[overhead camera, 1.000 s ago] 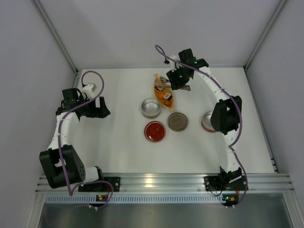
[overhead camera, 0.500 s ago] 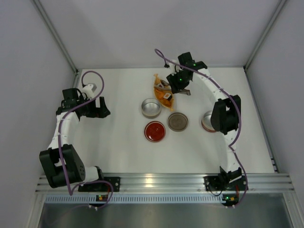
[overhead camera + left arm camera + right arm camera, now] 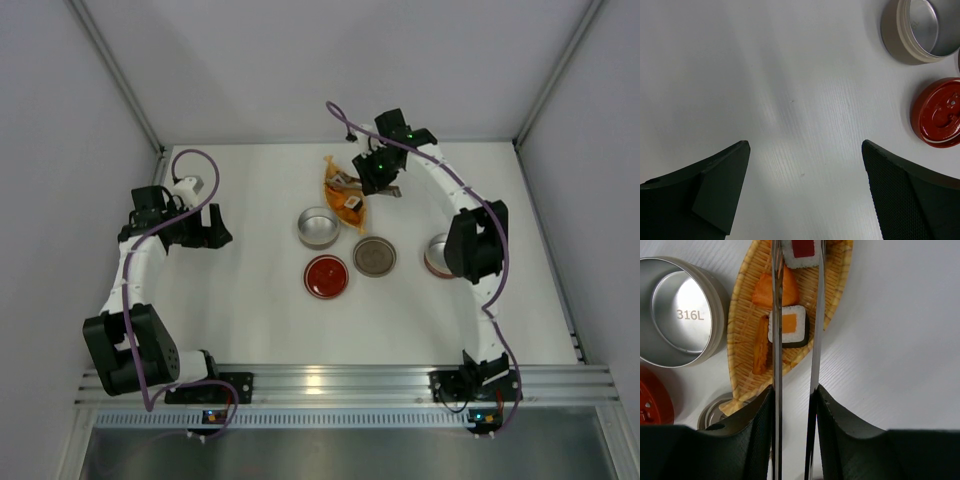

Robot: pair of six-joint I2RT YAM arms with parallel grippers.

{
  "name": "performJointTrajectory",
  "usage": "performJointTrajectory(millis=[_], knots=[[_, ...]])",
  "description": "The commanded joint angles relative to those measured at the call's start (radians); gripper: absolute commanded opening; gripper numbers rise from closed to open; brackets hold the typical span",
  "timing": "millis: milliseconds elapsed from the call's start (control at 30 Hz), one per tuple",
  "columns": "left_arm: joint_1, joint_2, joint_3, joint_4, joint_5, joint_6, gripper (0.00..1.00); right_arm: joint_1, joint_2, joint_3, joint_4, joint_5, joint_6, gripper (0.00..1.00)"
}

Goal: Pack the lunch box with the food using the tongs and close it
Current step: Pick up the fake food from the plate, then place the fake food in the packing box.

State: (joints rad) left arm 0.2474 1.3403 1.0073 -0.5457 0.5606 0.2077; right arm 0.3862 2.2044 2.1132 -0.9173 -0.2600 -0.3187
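Right wrist: slim shiny silver tongs (image 3: 776,365) astride white-edged, red-centred food cube (image 3: 788,326)

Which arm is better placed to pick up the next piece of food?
Right: the right gripper holds the tongs over the food in the dish. The left gripper hangs open far from it.

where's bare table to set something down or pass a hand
Wide bare table between the left gripper and the steel container and red lid; also along the near rail. Crowded at centre: leaf dish, grey lid, tongs over the dish.
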Motion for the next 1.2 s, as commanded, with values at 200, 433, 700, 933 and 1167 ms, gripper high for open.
performJointTrajectory(millis=[200, 433, 700, 933, 1167], knots=[[0.004, -0.006, -0.004, 0.036, 0.025, -0.013, 0.98, 0.017, -0.187, 0.028, 0.012, -0.044, 0.01, 0.18], [0.004, -0.027, 0.001, 0.026, 0.032, -0.014, 0.98, 0.007, -0.287, 0.021, -0.112, -0.048, -0.025, 0.13], [0.004, -0.069, -0.001, -0.008, 0.051, 0.004, 0.98, -0.11, -0.567, -0.125, -0.334, -0.028, -0.129, 0.13], [0.004, -0.112, -0.009, -0.028, 0.067, 0.005, 0.98, -0.245, -0.816, -0.344, -0.491, 0.028, -0.278, 0.13], [0.004, -0.139, -0.007, -0.059, 0.074, 0.019, 0.98, -0.415, -0.965, -0.538, -0.575, 0.056, -0.398, 0.13]])
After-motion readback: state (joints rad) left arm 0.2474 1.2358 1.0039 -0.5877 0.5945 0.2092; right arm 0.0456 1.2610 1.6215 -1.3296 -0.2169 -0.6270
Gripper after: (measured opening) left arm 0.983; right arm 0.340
